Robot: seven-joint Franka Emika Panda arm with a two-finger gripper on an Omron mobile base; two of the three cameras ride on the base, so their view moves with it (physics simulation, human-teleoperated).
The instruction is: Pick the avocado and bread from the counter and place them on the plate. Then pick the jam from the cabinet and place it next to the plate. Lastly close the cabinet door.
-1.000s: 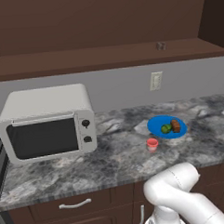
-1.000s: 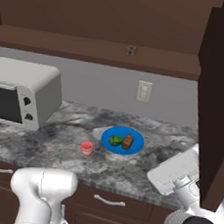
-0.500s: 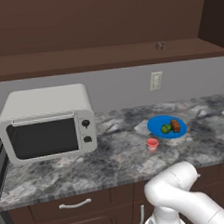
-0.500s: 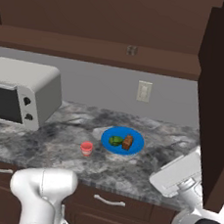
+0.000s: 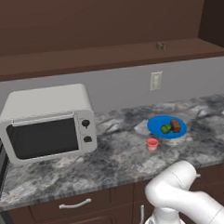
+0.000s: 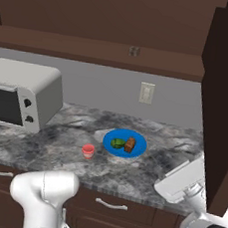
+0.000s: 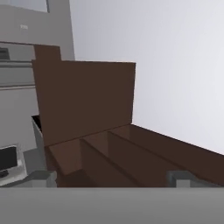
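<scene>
The blue plate (image 5: 157, 125) (image 6: 140, 140) lies on the marbled counter (image 5: 116, 160) (image 6: 57, 144) with the green avocado (image 5: 166, 128) (image 6: 116, 143) and the brown bread (image 5: 175, 125) (image 6: 130, 144) side by side on it. The red-lidded jam (image 5: 152, 144) (image 6: 88, 150) stands on the counter just off the plate's front left rim. The cabinet (image 5: 101, 54) (image 6: 93, 48) is open, and its cabinet door (image 6: 223, 98) stands swung out at the right. My white hand (image 6: 181, 180) hangs low beside the door's bottom edge. My gripper (image 7: 113, 179) is open and holds nothing, facing dark brown wood panels (image 7: 83, 100).
A grey microwave (image 5: 47, 124) (image 6: 17, 100) stands at the counter's left end. A wall outlet (image 5: 155, 80) (image 6: 146, 92) sits behind the plate. A small grey object (image 5: 161, 46) (image 6: 134, 51) rests on the cabinet shelf. Drawers with silver handles (image 5: 74, 205) (image 6: 110, 204) run below the counter.
My hand has drifted very slightly to the right beside the door. The plate, food and jam have not moved.
</scene>
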